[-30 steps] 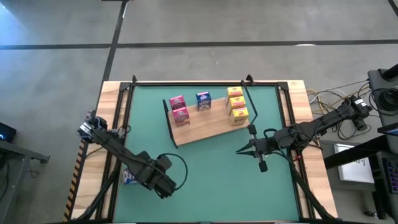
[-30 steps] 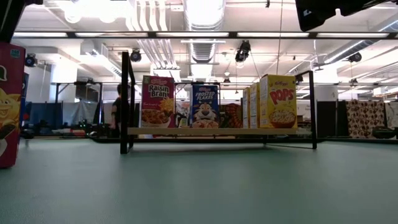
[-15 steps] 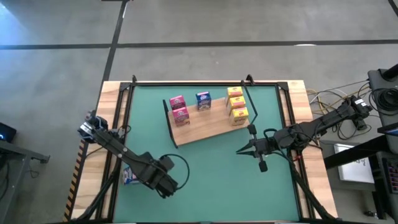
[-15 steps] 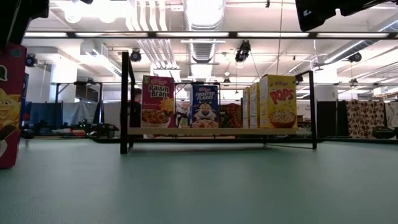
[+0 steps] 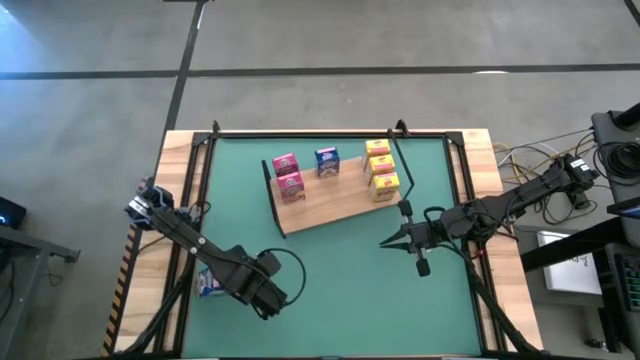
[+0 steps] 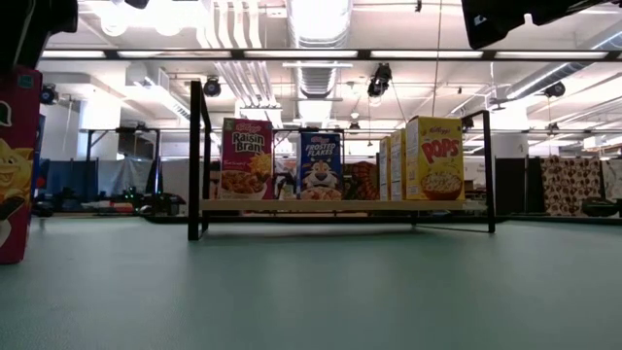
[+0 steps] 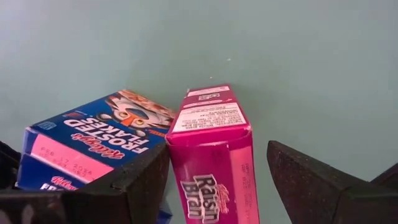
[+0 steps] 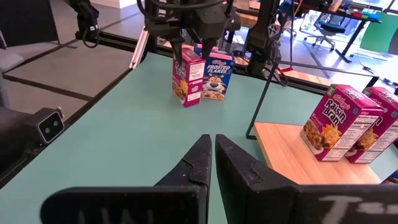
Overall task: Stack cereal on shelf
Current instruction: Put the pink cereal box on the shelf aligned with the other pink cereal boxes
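The pink cardboard Raisin Bran cereal box (image 7: pixel 214 152) stood upright between the left gripper's (image 7: pixel 217 180) spread fingers, not yet clamped, a blue Frosted Flakes box (image 7: pixel 93 140) touching its side; the pick-up seemed in hand, next calling for closing squarely and carrying toward the distant light-brown wooden shelf (image 5: pixel 330 208). The right gripper (image 8: pixel 213 155) hovered closed over the green table mat (image 5: pixel 340 270), the workshop's floor and desks beyond.

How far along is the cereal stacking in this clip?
Done: six boxes stand on the shelf: two pink, one blue, three yellow. In hand: the left pincer straddles a pink box, open, not yet clamped. Left: that box and the blue box beside it. The right pincer waits shut.
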Tool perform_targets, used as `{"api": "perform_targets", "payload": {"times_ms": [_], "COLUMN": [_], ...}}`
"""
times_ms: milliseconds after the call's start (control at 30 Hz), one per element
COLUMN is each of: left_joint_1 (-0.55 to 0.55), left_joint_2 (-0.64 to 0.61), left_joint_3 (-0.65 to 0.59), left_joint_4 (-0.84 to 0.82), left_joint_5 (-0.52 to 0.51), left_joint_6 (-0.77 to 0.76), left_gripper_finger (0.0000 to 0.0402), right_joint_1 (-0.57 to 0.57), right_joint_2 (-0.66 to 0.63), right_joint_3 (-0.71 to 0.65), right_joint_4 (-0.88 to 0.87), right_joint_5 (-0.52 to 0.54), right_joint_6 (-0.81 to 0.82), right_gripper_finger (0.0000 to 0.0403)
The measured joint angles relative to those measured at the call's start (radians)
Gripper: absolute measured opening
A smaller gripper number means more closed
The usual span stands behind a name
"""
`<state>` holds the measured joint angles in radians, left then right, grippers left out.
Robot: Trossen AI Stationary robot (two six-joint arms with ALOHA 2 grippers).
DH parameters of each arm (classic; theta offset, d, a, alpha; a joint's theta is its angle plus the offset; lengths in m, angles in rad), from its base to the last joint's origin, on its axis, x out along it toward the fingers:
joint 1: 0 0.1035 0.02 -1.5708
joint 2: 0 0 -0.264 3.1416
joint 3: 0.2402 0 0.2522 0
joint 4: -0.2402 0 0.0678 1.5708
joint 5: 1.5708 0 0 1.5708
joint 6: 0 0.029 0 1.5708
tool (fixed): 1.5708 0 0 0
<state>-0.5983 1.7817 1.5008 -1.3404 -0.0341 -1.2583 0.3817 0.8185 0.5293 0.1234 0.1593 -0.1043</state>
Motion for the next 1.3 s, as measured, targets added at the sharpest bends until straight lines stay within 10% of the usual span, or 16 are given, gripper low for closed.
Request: {"api": "perform_targets", "payload": {"times_ms": [1300], "left_joint_1": [0.000], "left_joint_2": [-0.012], "left_joint_3": [0.048], "left_joint_4": [0.062], "left_joint_5": [-0.042], "left_joint_6": [0.188], "left_gripper_finger": [0.0178], "right_joint_1": [0.000], "right_joint_2": [0.000], "right_joint_3": [0.000], "right_joint_4": [-0.008], "right_joint_5": [0.000], "right_joint_6": [0.001], "right_gripper_finger": [0.0013]}}
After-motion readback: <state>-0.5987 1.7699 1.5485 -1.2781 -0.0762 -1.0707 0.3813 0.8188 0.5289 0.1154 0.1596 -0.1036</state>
